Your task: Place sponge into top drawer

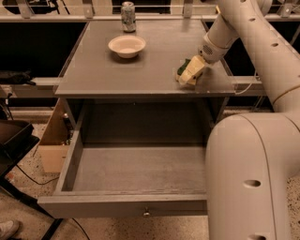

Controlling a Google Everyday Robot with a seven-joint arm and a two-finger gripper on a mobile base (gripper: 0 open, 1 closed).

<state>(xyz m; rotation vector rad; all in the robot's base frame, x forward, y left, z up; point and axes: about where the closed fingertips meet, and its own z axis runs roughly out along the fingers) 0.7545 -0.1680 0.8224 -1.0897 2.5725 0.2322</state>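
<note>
Pincer (191,75) rests on the sponge (183,65) at the desk's (117,75) right front edge, touching it; whether it grips cannot be told. Drawer (117,205) stands open below.

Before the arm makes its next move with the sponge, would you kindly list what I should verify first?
1. Top drawer pulled open: ok.
2. Gripper down on the sponge, at the countertop's right front: ok.
3. Firm hold on the sponge: cannot tell.
4. Bowl and can stand apart from the sponge, to the left and back: ok.
5. Drawer's right front corner unobstructed: cannot tell, the robot's own arm hides it.
</note>
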